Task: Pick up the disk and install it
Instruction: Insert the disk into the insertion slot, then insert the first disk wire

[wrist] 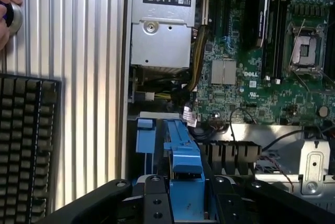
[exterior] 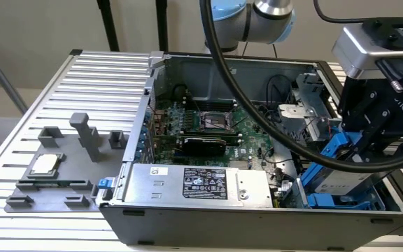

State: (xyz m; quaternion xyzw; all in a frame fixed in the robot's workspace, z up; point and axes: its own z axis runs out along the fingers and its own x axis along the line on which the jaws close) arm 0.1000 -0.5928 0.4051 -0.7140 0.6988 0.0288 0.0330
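Note:
The disk (exterior: 343, 182), silver-grey with a white label and clipped in a bright blue frame, hangs tilted over the blue drive bay (exterior: 331, 201) at the exterior view's right end of the open computer case (exterior: 257, 220). Its lower end is down among the bay's blue rails. My gripper (exterior: 364, 153) is shut on the disk's upper end. In the wrist view the blue frame (wrist: 184, 161) sticks out from between the black fingers (wrist: 152, 200) of my gripper (wrist: 187, 204), pointing toward the blue bay rails (wrist: 146, 135) by the case wall.
Inside the case lie the long silver power-supply box (exterior: 201, 184) and the green motherboard (exterior: 209, 123). A grey fixture plate (exterior: 82, 184) outside the case holds a small square chip (exterior: 45, 164). The wrist view has a black keyboard (wrist: 26, 145) and a hand (wrist: 6, 4) on the slatted table.

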